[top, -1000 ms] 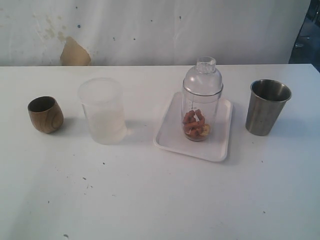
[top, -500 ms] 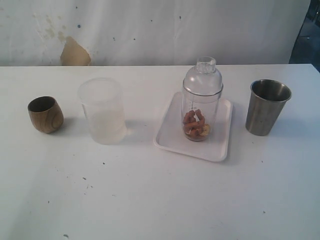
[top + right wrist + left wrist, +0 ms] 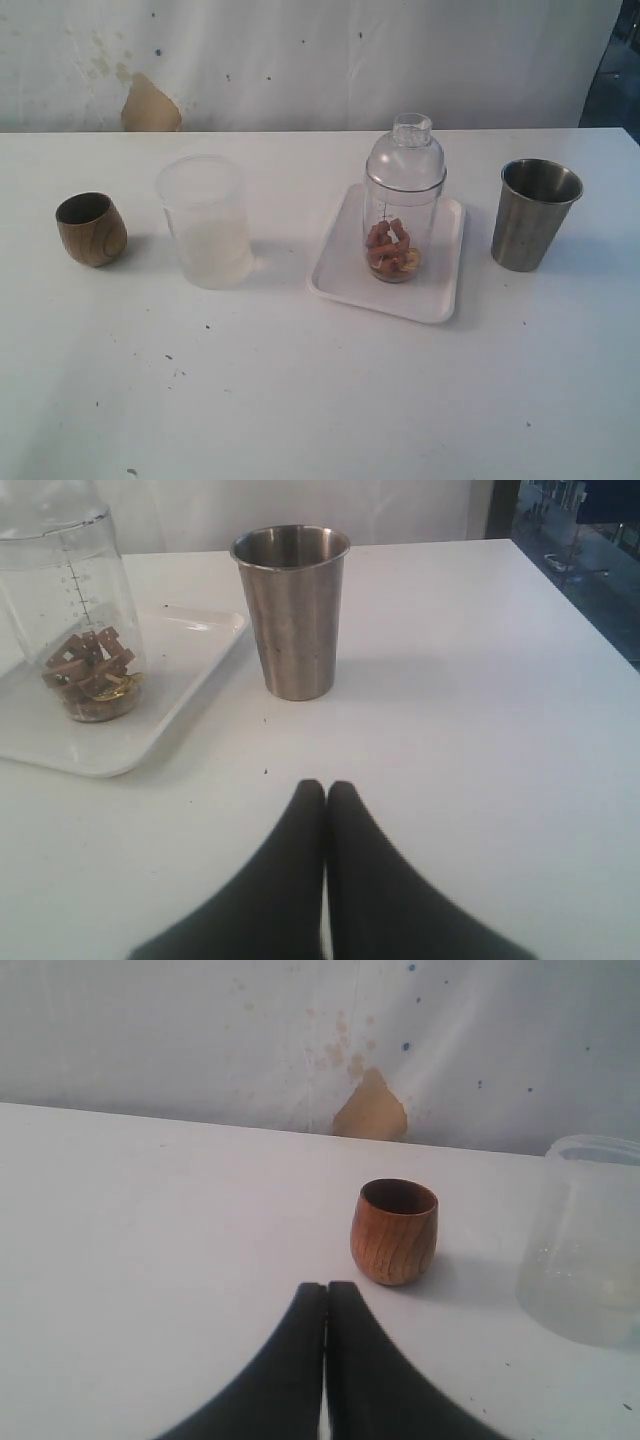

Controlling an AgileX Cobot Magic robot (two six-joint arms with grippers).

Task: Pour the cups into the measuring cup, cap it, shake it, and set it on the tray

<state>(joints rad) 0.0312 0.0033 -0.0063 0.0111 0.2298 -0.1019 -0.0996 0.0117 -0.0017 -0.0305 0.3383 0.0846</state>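
Observation:
The clear measuring cup (image 3: pixel 403 215) stands upright on the white tray (image 3: pixel 343 270) with a domed clear cap (image 3: pixel 406 155) on it and brown pieces at its bottom (image 3: pixel 90 675). A brown wooden cup (image 3: pixel 91 229) stands at the far left, a steel tumbler (image 3: pixel 534 214) to the right of the tray. My left gripper (image 3: pixel 326 1288) is shut and empty, a short way in front of the wooden cup (image 3: pixel 395 1231). The right gripper (image 3: pixel 325 786) is also shut on nothing, apart from the steel tumbler (image 3: pixel 291 610). Neither arm shows in the exterior view.
A frosted translucent plastic cup (image 3: pixel 205 221) stands between the wooden cup and the tray, also at the edge of the left wrist view (image 3: pixel 590 1240). The white table (image 3: pixel 320 400) ends at a stained white wall (image 3: pixel 300 60) behind; its right edge (image 3: pixel 585 610) lies beyond the tumbler.

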